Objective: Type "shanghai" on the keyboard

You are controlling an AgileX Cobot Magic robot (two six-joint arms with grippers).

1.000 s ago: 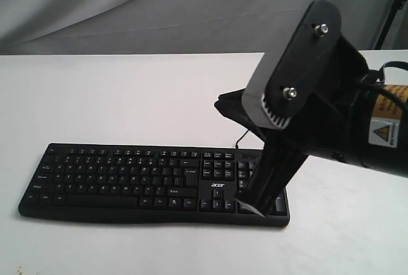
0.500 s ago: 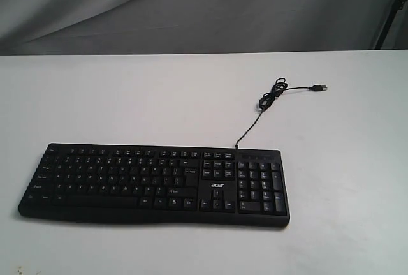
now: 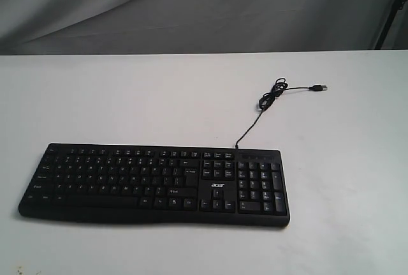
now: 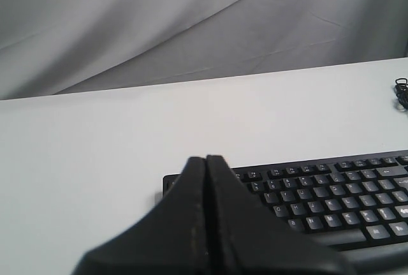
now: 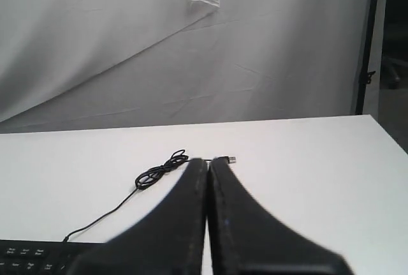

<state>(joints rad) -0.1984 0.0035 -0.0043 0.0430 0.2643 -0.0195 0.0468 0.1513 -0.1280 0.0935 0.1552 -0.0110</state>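
Keyboard (image 3: 153, 182), one, one cable (image 3: 261, 110), left gripper (image 4: 206, 160) and right gripper (image 5: 208, 161) closed

Matt black plastic keyboard (image 3: 153, 182); smooth matt white counter (image 3: 127, 96); creased grey cloth (image 3: 191, 7) at 12 o'clock; thin black cable (image 3: 250, 127) with metal plug (image 3: 319, 88); matt black left tool (image 4: 206, 158), right tool (image 5: 208, 160).

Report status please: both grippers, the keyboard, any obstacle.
Left gripper shut, empty. Right gripper shut, empty. Keyboard flat on table, no arm over it. Cable lies behind, nothing on keys.
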